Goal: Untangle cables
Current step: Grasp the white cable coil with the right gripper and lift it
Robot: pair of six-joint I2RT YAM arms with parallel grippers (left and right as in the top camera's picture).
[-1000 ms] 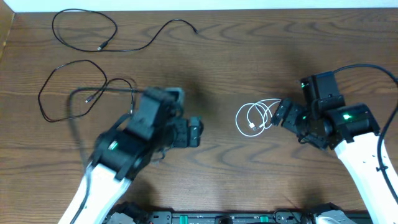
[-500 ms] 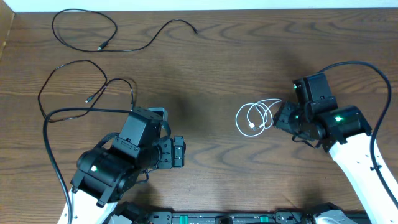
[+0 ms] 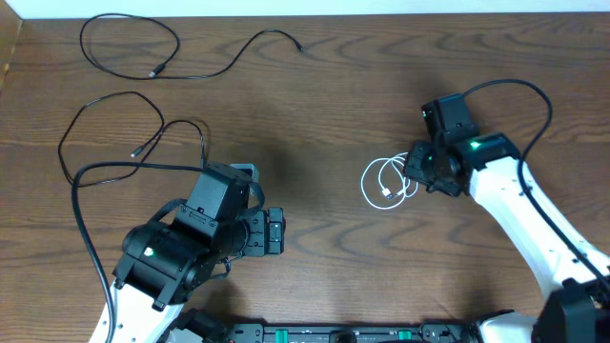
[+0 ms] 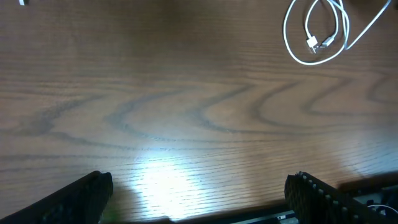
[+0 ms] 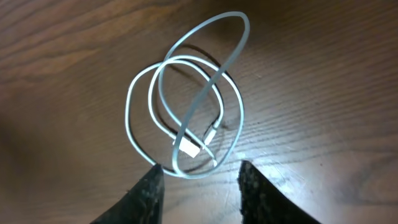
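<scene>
Wooden table (image 3: 343, 86) beneath right pincer (image 5: 199, 186), half-open astride white cable (image 5: 128, 112); left pincer (image 4: 199, 199) gapes empty.

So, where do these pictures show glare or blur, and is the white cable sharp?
Left wrist view: a bright glare patch lies on the brown wooden table; its dark fingertips are blurred. Right wrist view: the thin white looped cable is sharp, the fingertips soft. Overhead view: even light, no glare.

— What sort of place are we looking at?
— We'd call it a robotics lab: a left arm (image 3: 162, 262) and a right arm (image 3: 519, 205) stand over a wood-grain table (image 3: 334, 86), with a black mounting rail (image 3: 334, 334) at its near edge.
</scene>
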